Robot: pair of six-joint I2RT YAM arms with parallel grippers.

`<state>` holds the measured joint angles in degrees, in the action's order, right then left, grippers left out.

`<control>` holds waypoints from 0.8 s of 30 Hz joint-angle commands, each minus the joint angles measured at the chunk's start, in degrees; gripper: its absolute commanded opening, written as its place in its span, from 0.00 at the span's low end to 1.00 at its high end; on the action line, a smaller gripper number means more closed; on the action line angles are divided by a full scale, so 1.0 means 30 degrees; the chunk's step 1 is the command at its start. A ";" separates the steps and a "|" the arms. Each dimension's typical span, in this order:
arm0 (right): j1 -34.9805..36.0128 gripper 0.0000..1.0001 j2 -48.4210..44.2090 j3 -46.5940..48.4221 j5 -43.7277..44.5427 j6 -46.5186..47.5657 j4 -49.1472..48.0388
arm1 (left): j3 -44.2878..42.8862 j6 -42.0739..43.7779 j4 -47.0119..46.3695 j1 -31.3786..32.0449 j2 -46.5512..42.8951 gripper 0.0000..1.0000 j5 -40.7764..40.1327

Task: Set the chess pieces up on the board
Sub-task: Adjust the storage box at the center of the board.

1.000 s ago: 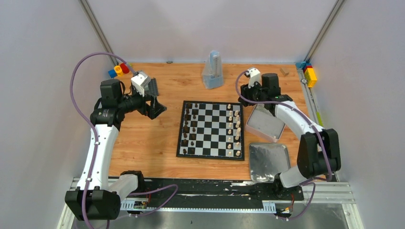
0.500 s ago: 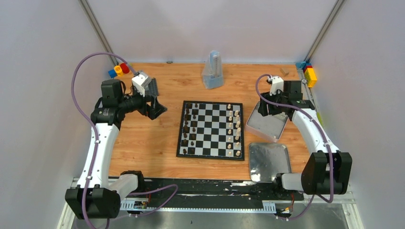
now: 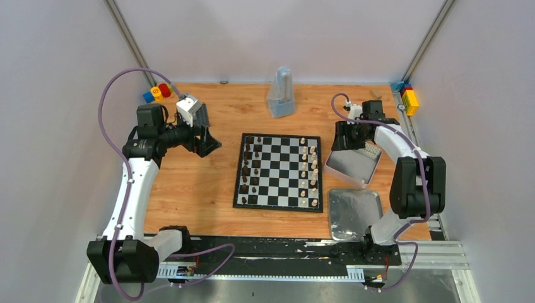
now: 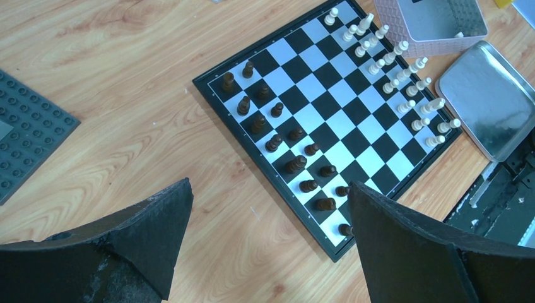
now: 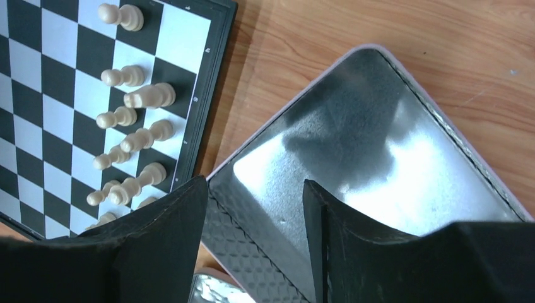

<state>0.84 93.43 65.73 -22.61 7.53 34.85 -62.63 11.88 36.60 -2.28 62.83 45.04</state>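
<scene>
Bench (image 3: 195,183): board (image 3: 279,172), dark chess pieces (image 4: 296,164) left, cream chess pieces (image 5: 129,142) right. Left jaws: open, empty, raised beyond board's left edge. Right jaws: open, empty, over pink plastic box beside cream chess pieces.

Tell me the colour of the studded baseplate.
Dark grey; the baseplate shows best in the left wrist view.

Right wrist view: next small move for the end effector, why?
Probably close the open, empty right end effector over the pink plastic box, seeking a chess piece: its visible floor is bare, yet a corner square of the black-and-white chessboard beside the cream chess pieces is empty.
</scene>
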 commanded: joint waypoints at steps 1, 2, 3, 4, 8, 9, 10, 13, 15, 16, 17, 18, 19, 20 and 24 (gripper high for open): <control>0.0143 0.58 0.1220 0.1512 -0.0287 -0.0762 -0.0688 | -0.0424 -0.0029 -0.0563 -0.0088 0.0095 1.00 0.0426; 0.0179 0.57 0.1559 0.1674 -0.0245 -0.0779 -0.0762 | -0.0423 -0.0047 -0.0566 -0.0096 0.0123 1.00 0.0383; 0.0249 0.57 0.1894 0.1815 -0.0042 -0.0781 -0.0801 | -0.0444 -0.0055 -0.0605 -0.0092 0.0181 1.00 0.0376; 0.0295 0.57 0.2218 0.1965 0.0028 -0.0756 -0.0806 | -0.0457 -0.0061 -0.0616 -0.0089 0.0195 1.00 0.0371; 0.0503 0.53 0.3237 0.2322 0.0103 -0.0695 -0.0888 | -0.0465 -0.0066 -0.0599 -0.0088 0.0399 1.00 0.0382; 0.0572 0.51 0.3360 0.2406 0.0151 -0.0653 -0.0842 | -0.0458 -0.0079 -0.0598 -0.0088 0.0404 1.00 0.0375; 0.0610 0.49 0.3482 0.2493 0.0205 -0.0575 -0.0815 | -0.0468 -0.0053 -0.0606 -0.0088 0.0409 1.00 0.0370; 0.0708 0.39 0.3717 0.2720 0.0415 -0.0201 -0.0575 | -0.0480 -0.0035 -0.0628 -0.0088 0.0438 1.00 0.0367; 0.0741 0.32 0.3909 0.3095 0.0654 0.0243 -0.0050 | -0.0502 -0.0008 -0.0628 -0.0088 0.0443 1.00 0.0369; 0.0719 0.28 0.3971 0.3205 0.0825 0.0475 0.0295 | -0.0522 -0.0006 -0.0628 -0.0088 0.0481 1.00 0.0369; 0.0734 0.25 0.3943 0.3248 0.1003 0.0727 0.0543 | -0.0531 0.0010 -0.0628 -0.0088 0.0462 1.00 0.0391; 0.0722 0.23 0.3829 0.3239 0.1205 0.1091 0.0765 | -0.0544 0.0057 -0.0606 -0.0074 0.0471 1.00 0.0394; 0.0738 0.21 0.3672 0.3143 0.1406 0.1342 0.0928 | -0.0542 0.0070 -0.0587 -0.0081 0.0443 1.00 0.0397; 0.0718 0.19 0.3488 0.3065 0.1508 0.1685 0.1047 | -0.0554 0.0117 -0.0574 -0.0086 0.0429 1.00 0.0383; 0.0723 0.14 0.2960 0.3204 0.1615 0.3173 0.2359 | -0.0606 0.0337 -0.0436 -0.0091 0.0459 1.00 0.0434</control>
<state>3.09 104.79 73.58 -20.16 10.57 37.50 -62.63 11.92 36.32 -2.28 64.16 45.04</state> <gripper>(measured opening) 0.164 0.999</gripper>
